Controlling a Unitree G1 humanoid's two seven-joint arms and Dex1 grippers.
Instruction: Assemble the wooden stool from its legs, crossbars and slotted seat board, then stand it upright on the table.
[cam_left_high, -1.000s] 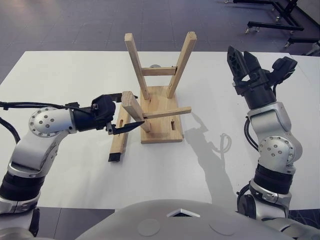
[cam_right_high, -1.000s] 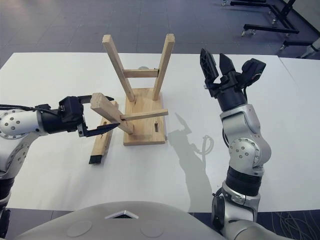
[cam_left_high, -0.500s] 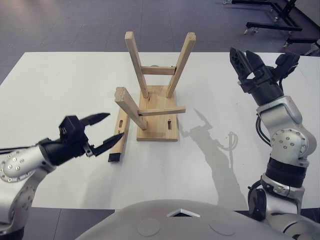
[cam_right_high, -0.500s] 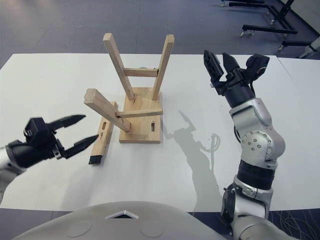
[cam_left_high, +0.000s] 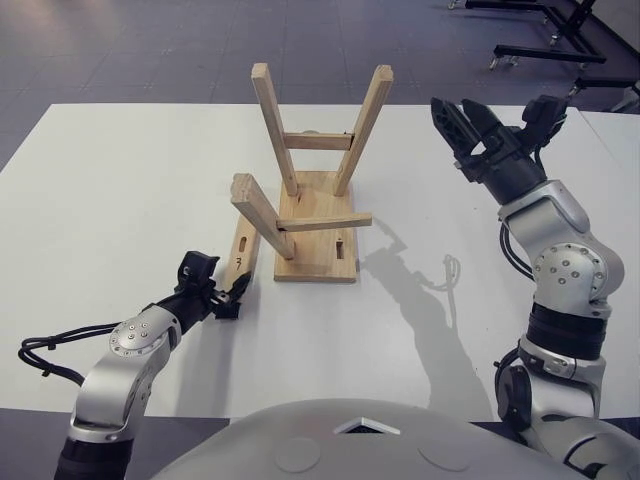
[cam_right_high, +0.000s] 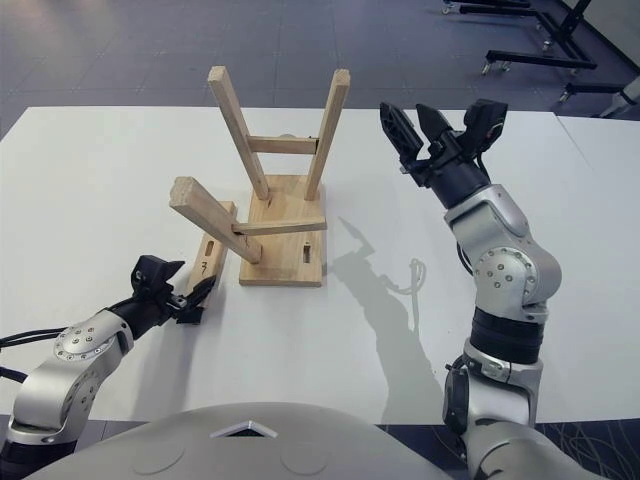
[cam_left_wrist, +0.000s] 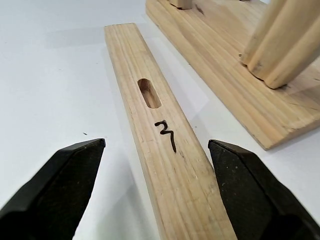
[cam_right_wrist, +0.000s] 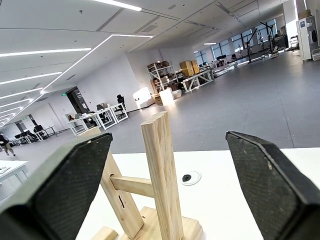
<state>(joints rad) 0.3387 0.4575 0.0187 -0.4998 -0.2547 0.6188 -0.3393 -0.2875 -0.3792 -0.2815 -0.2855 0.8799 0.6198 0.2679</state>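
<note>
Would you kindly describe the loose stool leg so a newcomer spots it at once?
On the white table, find the seat board with legs standing in it. The loose leg lies flat beside its left edge: the only one not standing.

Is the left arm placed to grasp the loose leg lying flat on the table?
Probably yes: the left gripper is open, its fingers either side of the loose leg's near end, with nothing else between them.
</note>
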